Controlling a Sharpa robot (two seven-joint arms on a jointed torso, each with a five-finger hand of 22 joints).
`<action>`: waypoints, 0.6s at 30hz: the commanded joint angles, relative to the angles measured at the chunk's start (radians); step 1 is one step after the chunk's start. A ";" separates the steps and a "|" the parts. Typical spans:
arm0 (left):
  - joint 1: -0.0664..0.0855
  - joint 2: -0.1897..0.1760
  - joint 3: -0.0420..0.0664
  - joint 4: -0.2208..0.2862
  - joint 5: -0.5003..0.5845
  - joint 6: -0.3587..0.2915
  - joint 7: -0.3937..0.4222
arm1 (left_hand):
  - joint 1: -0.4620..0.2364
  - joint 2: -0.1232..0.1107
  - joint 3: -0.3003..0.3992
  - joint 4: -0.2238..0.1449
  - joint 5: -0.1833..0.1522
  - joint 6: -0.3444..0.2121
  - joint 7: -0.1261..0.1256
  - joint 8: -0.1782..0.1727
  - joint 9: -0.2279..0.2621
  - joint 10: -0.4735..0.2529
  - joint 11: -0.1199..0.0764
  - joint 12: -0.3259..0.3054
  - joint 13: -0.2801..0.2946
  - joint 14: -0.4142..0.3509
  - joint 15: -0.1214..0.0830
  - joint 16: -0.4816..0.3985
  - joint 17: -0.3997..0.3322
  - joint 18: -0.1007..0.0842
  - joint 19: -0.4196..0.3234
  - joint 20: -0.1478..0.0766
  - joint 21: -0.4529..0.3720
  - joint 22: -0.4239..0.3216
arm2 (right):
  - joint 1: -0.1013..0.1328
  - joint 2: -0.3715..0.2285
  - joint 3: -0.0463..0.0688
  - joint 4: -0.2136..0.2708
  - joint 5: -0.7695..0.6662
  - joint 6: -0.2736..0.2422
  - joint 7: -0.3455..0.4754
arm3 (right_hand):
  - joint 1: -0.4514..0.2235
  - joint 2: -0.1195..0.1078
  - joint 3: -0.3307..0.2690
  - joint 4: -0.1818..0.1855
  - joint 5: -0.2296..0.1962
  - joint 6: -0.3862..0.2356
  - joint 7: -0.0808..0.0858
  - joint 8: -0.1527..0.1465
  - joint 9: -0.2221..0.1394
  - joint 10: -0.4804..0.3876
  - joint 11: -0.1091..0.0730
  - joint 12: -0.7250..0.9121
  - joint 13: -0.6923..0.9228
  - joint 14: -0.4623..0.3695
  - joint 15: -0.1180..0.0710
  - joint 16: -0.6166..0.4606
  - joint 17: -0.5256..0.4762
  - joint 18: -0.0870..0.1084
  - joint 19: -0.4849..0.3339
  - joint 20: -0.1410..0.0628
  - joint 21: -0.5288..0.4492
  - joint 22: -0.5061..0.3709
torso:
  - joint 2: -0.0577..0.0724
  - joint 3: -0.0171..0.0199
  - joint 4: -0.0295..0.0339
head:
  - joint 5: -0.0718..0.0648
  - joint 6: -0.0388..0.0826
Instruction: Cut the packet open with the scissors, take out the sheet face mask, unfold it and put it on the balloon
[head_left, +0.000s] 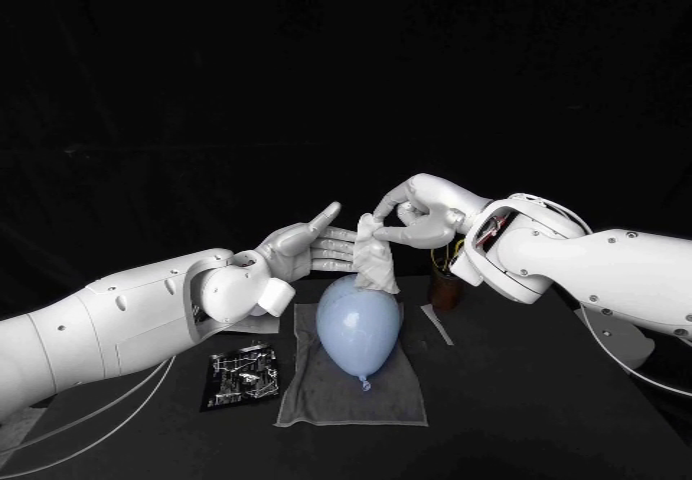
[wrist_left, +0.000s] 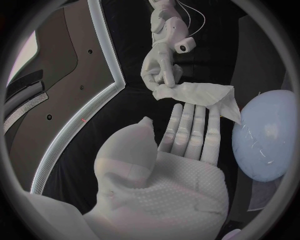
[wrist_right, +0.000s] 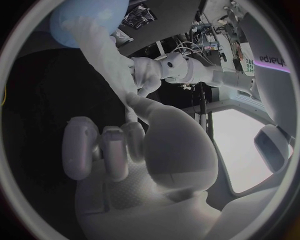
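My right hand (head_left: 413, 220) pinches the top of the white sheet face mask (head_left: 378, 260), which hangs folded just above the pale blue balloon (head_left: 358, 325). The balloon lies on a grey cloth (head_left: 310, 405). My left hand (head_left: 309, 247) is held flat with straight fingers close together, whose tips reach the mask's side; I cannot tell whether they touch it. In the left wrist view the fingers (wrist_left: 195, 131) point at the mask (wrist_left: 200, 95), with the right hand (wrist_left: 159, 67) beyond and the balloon (wrist_left: 265, 137) beside. The right wrist view shows the mask (wrist_right: 106, 55) trailing toward the balloon (wrist_right: 87, 17).
The shiny cut packet (head_left: 242, 376) lies on the table left of the cloth, under my left forearm. A pale strip (head_left: 436, 326) lies right of the cloth, and a brown upright object (head_left: 444, 287) stands behind it under my right wrist.
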 joint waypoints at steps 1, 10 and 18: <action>0.001 0.009 0.001 0.001 0.033 0.024 -0.012 | -0.001 0.013 -0.009 -0.001 -0.003 -0.007 0.005 -0.004 -0.001 -0.001 -0.001 -0.004 0.000 -0.009 0.005 -0.004 -0.001 -0.010 -0.011 0.001 -0.005 0.000 | 0.002 0.005 0.001 -0.002 -0.189 -0.026 0.004 | -0.008 0.000 0.002 -0.002 0.007 0.008 0.002 0.007 0.057 0.039 -0.005 0.003 0.150 0.108 -0.004 0.003 0.263 -0.012 0.033 -0.004 0.003 0.193 | 0.000 0.0000 -0.0010 | 0.001 0.000; 0.001 0.020 0.001 0.012 0.029 0.082 -0.038 | -0.002 0.039 -0.059 -0.002 -0.022 0.013 -0.006 -0.006 0.001 0.080 -0.018 0.004 0.026 0.023 -0.012 0.043 0.017 -0.003 0.004 -0.001 0.003 0.003 | 0.005 0.025 0.001 -0.031 -0.259 -0.035 -0.013 | -0.009 0.000 0.003 -0.002 0.007 0.009 0.002 0.008 0.057 0.040 -0.006 0.005 0.151 0.108 -0.004 0.003 0.263 -0.013 0.033 -0.004 0.005 0.193 | 0.001 0.0011 -0.0006 | 0.000 0.001; 0.001 0.015 0.001 0.020 0.031 0.109 -0.020 | 0.075 0.081 -0.062 -0.003 -0.018 0.048 -0.034 0.009 0.015 0.104 -0.040 0.063 0.062 0.023 -0.029 0.093 0.040 0.001 0.015 -0.001 0.004 0.002 | 0.005 0.036 0.001 -0.066 -0.335 -0.050 -0.047 | -0.010 -0.001 0.003 -0.002 0.007 0.009 0.001 0.009 0.058 0.041 -0.006 0.006 0.151 0.108 -0.004 0.003 0.263 -0.013 0.033 -0.004 0.005 0.194 | 0.001 0.0011 0.0008 | -0.002 0.000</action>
